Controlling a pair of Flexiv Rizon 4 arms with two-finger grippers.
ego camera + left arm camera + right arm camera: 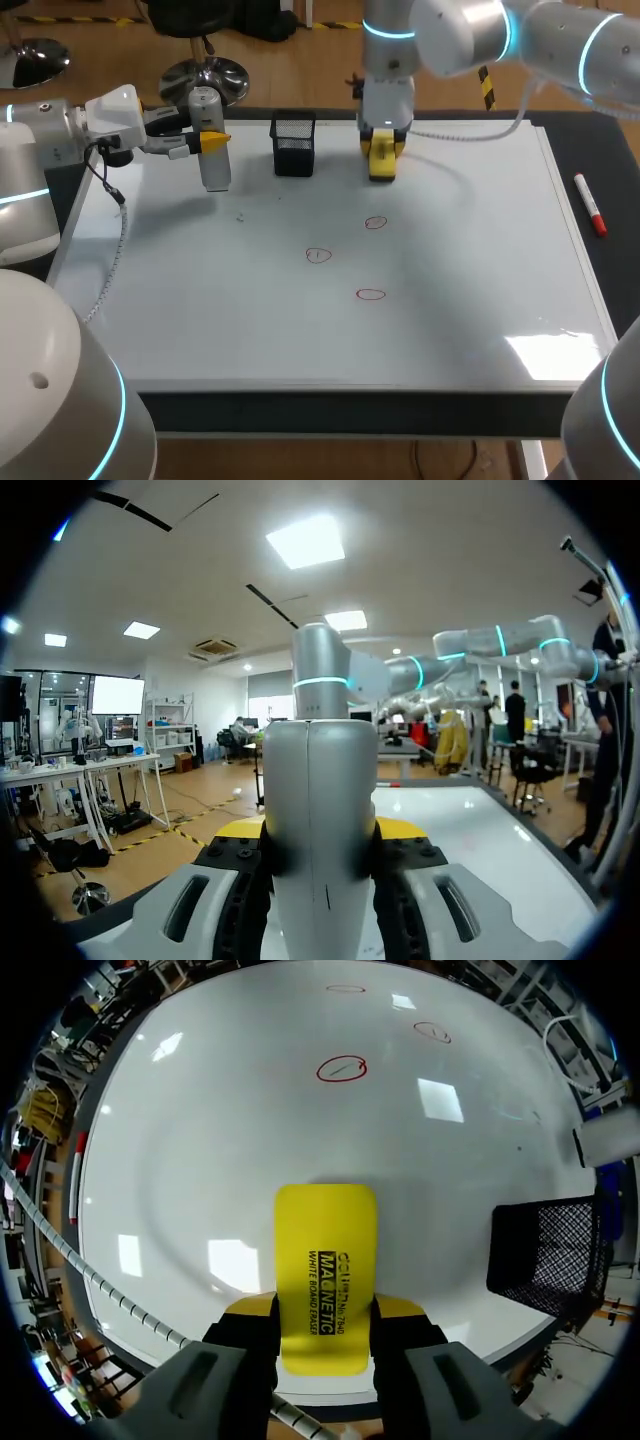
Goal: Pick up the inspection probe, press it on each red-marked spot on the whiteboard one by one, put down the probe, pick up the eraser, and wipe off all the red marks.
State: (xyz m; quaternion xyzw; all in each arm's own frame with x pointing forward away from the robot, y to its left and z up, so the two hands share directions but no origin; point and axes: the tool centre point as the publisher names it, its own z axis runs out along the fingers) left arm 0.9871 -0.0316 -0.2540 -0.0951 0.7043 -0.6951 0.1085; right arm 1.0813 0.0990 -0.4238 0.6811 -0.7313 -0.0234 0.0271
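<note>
Wiping seems the step in hand: the right gripper [325, 1308] pinches the eraser [327, 1250], with the red marks [342, 1068] ahead of it still unwiped. The left gripper [318, 832] clamps the probe [320, 770] (not yet put down). Next, the eraser should press flat onto the nearest mark.

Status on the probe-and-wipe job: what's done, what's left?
Done: both tools are picked up. In hand: left gripper shut on the probe, right gripper shut on the eraser, near the far edge of the whiteboard. Left: probe not put down, three red marks unwiped. Whether they were pressed doesn't show.
</note>
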